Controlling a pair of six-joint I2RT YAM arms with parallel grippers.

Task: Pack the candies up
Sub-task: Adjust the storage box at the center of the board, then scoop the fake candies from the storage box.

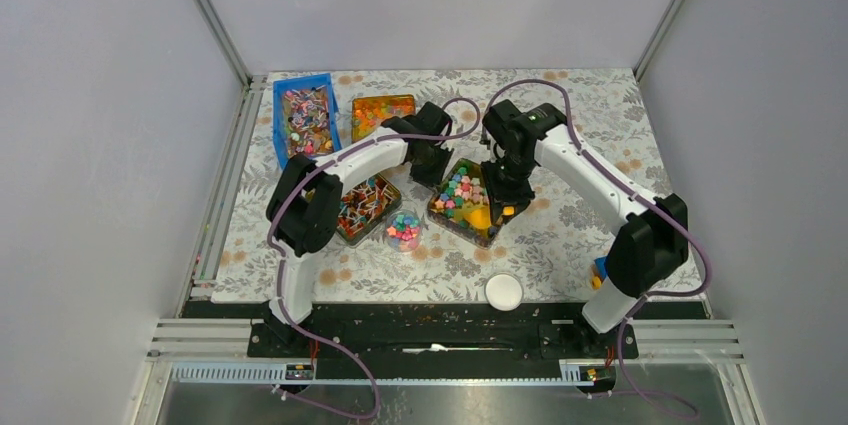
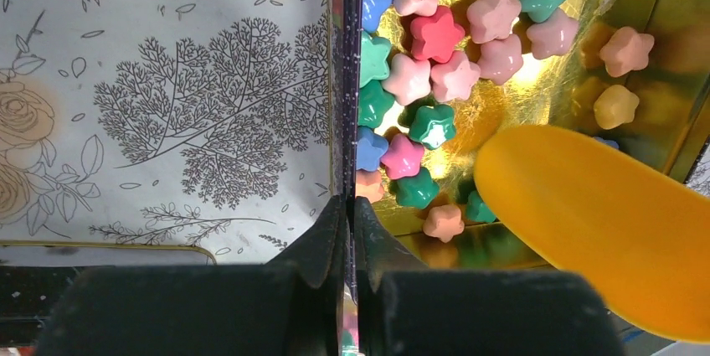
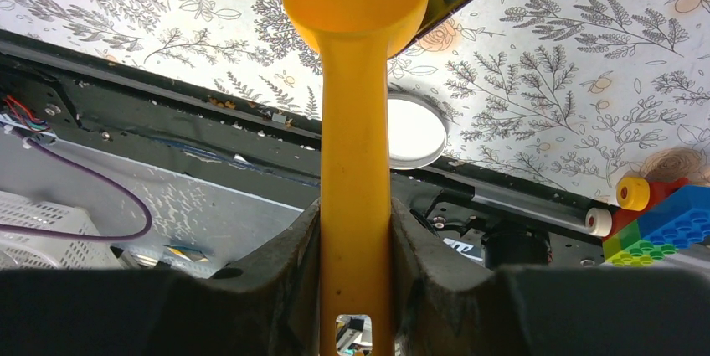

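The candies (image 2: 435, 46), small pastel stars of pink, green, blue and orange, are heaped in a gold tray (image 2: 670, 38) that is set cornerwise near the middle of the worktop (image 1: 580, 105). The tray's thin left wall is pinched between the fingers of the left end effector (image 2: 350, 230), which are pressed together on it. The handle of a yellow scoop (image 3: 356, 121) is clamped by the right end effector (image 3: 355, 239). The scoop's bowl is held inside the tray at its near corner, just beside the heap. More candies are seen in a small clear cup (image 1: 403, 232), just beside the tray on the side of the worktop's left edge. A white lid (image 1: 504, 291) is placed at the near edge.
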